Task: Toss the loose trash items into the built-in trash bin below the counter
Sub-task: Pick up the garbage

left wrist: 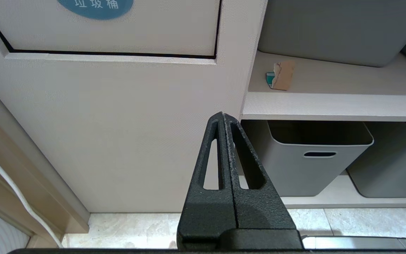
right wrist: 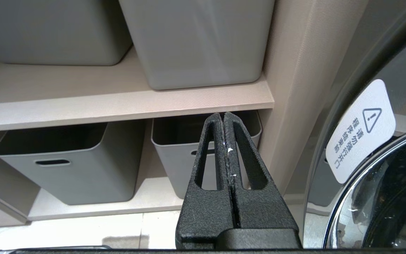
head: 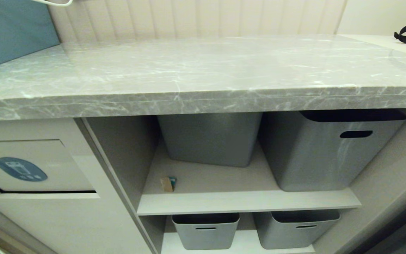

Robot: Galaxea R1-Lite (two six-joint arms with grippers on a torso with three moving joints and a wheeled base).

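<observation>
1 cardboard scrap (head: 168, 184) with teal tape lies on the upper shelf (head: 245, 203), right of the trash bin flap (head: 30, 165). Left gripper (left wrist: 223, 114) and right gripper (right wrist: 223, 114) are pressed together, empty.

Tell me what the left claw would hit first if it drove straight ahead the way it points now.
Most likely the beige cabinet panel below the bin flap. The shut left claw aims near that panel's edge, beside the shelf; depth is hard to judge.

Grey white-veined counter (head: 203, 70), brown-and-teal scrap (head: 168, 184), grey tubs (head: 326, 151).
</observation>
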